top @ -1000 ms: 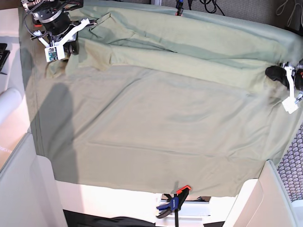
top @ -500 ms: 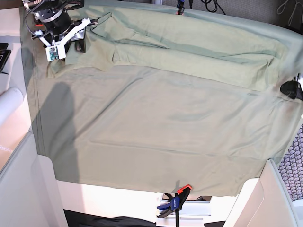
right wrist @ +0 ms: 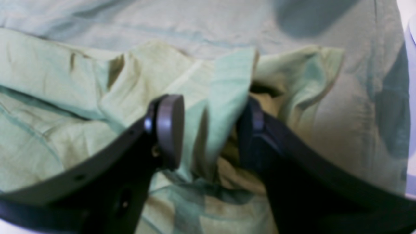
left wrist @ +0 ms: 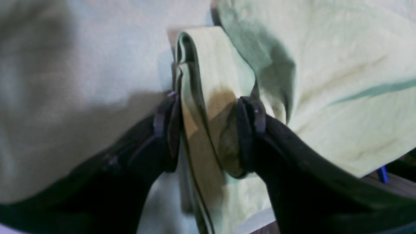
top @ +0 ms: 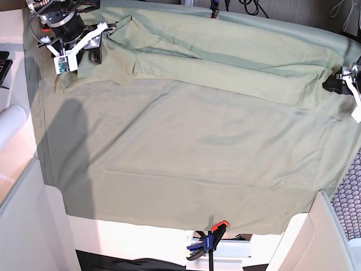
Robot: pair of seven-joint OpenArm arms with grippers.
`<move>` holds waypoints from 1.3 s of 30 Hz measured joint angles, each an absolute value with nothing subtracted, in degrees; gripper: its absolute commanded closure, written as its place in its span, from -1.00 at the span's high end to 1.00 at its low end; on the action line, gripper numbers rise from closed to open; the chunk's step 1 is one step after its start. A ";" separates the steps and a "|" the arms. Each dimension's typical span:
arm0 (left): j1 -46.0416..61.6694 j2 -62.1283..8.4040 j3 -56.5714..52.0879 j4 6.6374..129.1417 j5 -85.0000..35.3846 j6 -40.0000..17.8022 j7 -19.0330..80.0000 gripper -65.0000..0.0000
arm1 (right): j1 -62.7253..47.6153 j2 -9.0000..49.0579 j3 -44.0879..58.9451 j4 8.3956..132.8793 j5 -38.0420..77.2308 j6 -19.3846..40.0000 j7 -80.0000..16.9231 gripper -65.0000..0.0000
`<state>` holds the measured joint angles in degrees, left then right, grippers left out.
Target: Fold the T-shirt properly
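The pale green T-shirt lies folded in a long band across the far part of the table, on the larger green sheet. My right gripper is at the band's left end. In the right wrist view its jaws hold a raised fold of the T-shirt. My left gripper is at the band's right end. In the left wrist view it pinches a doubled edge of the T-shirt, lifted off the sheet.
The sheet hangs over the front edge, held by a blue and orange clamp. A white roll lies off the table at the left. Cables hang behind the far edge. Padded rails flank the front corners.
My left gripper has moved off to the right, away from the T-shirt, and then back to the T-shirt's right end. The right gripper has stayed nearly still at the left end.
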<state>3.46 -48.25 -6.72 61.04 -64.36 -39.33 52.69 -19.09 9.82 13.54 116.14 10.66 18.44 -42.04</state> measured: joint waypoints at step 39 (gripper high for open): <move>9.98 -43.29 -7.07 64.77 -65.17 -40.36 44.91 -1.00 | -19.09 9.82 13.54 116.14 10.66 18.44 -41.67 -0.17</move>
